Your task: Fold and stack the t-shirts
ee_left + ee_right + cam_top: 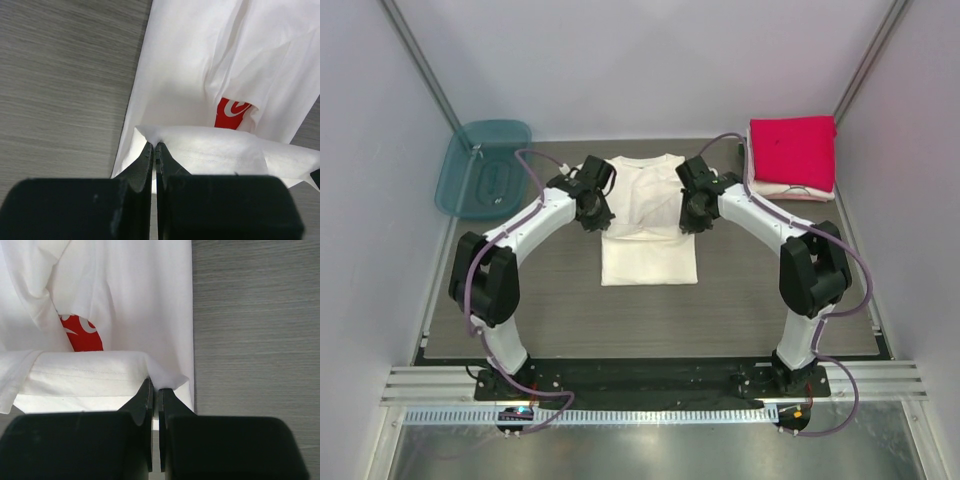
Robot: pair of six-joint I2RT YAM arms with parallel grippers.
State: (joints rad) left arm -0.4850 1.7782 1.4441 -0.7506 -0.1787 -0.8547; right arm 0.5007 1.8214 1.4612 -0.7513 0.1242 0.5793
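Note:
A cream-white t-shirt [648, 235] lies in the middle of the table, sleeves folded in, and a bit of red print [229, 114] shows under a fold. My left gripper [594, 212] is shut on the shirt's hem corner [155, 135] at its left side. My right gripper [692, 215] is shut on the hem corner [162, 377] at its right side. Both hold the hem lifted over the shirt body. A pinkish-red folded t-shirt [793, 152] lies on top of a pale folded one [798, 191] at the back right.
A translucent teal plastic tub [483, 168] sits at the back left corner. Grey walls close in the table on three sides. Bare wood-grain table [650, 320] lies in front of the shirt.

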